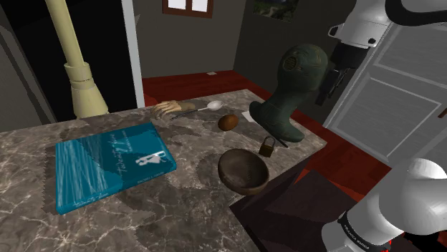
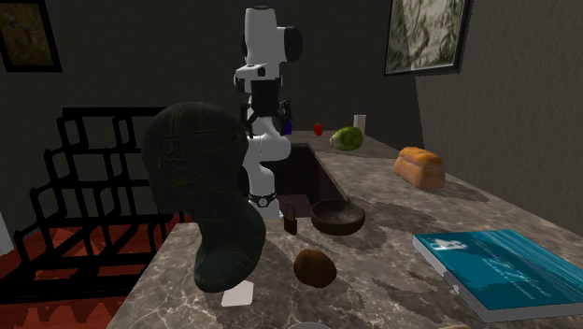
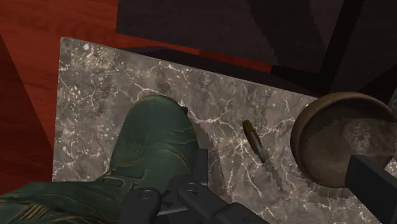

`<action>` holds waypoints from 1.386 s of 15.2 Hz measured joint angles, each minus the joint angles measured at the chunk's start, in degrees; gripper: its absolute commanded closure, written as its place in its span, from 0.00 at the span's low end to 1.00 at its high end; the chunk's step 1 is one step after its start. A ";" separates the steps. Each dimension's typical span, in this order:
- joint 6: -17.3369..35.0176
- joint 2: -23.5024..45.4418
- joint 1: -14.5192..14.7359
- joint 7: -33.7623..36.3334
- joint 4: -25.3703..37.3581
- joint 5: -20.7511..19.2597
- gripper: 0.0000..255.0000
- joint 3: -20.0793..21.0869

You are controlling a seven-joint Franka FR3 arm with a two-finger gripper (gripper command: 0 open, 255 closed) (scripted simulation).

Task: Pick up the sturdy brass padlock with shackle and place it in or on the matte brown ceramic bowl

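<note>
Brass padlock (image 1: 266,148) — upright, shackled — beside round brown bowl (image 1: 243,172).

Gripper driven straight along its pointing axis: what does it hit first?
The gripper likely lands on bare marble countertop right beside the padlock, between the green bust and the bowl. The bust stands close by and could be grazed first; depth unclear.

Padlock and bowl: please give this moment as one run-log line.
padlock: upright on counter, near bowl, not touching | bowl: empty | gripper: open, raised beside green mannequin head, holding nothing | stage: pick not started
</note>
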 measured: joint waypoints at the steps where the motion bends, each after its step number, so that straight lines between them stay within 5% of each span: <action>1: 0.00 0.00 0.00 0.00 0.00 0.00 0.00 0.00; 21: 27.30 26.41 8.06 -18.64 -8.30 1.44 0.00 -0.34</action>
